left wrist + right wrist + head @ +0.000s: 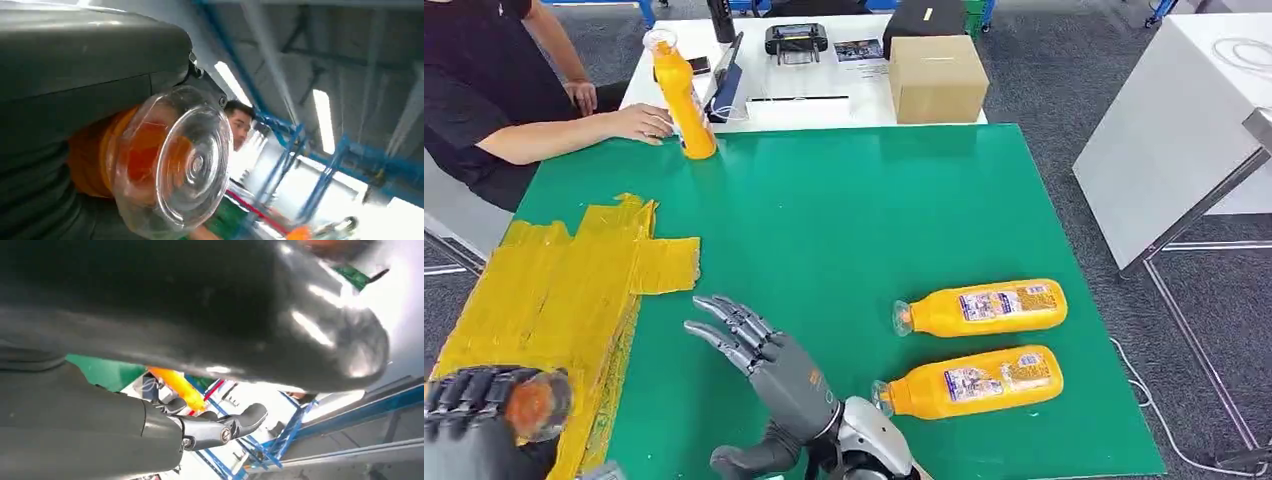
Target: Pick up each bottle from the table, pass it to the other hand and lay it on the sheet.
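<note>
- Our left hand (474, 405) grips a bottle (165, 160), fingers (464, 385) wrapped around it, over the yellow sheet (554, 290).
- Our right hand (769, 375) hovers beside that sheet, fingers spread, holding nothing.

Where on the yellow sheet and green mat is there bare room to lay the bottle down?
The yellow sheet lies bare from its far edge to the left hand, which holds a bottle. The green mat is free mid-table, between the standing bottle and right hand. It is crowded near-right: two lying bottles.
</note>
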You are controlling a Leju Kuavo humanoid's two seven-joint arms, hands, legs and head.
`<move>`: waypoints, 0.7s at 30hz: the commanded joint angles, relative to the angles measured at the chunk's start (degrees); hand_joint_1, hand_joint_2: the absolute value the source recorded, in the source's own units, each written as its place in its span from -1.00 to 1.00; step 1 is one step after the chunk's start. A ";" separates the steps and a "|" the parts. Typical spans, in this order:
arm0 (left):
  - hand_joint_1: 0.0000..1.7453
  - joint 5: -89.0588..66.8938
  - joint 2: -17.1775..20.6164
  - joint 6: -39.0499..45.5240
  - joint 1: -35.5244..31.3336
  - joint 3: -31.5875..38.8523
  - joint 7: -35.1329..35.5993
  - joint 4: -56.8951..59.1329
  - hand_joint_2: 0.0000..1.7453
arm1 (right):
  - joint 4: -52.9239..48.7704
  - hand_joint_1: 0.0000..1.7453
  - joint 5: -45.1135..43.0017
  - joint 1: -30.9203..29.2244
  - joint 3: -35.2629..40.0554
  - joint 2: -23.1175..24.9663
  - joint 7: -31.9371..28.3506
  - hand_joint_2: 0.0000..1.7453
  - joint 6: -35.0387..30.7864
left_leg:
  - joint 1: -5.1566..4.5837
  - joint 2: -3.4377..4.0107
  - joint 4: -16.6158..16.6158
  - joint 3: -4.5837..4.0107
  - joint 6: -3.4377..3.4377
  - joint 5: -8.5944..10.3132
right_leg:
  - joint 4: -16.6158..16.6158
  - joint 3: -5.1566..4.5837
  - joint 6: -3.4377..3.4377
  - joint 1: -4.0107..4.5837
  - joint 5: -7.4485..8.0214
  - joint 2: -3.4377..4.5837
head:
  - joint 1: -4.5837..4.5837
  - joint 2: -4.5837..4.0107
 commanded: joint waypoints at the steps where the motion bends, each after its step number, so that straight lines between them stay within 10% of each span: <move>1: 1.00 -12.39 -2.84 0.85 -4.60 9.99 -0.53 13.76 1.00 | 0.46 -1.00 -2.11 -0.96 1.59 -1.64 0.56 -1.00 0.17 | -0.01 0.02 -0.18 0.23 0.02 0.05 | -0.17 0.21 -0.02 0.00 0.07 0.05 | -0.02 0.00; 21: 1.00 -16.74 1.09 0.85 -7.45 2.40 2.69 31.46 1.00 | 1.84 -1.00 -4.01 -3.57 3.36 -1.57 1.66 -1.00 1.39 | 0.02 -0.06 -0.14 0.17 0.02 0.05 | -0.15 0.20 -0.01 0.03 0.05 -0.02 | -0.02 0.00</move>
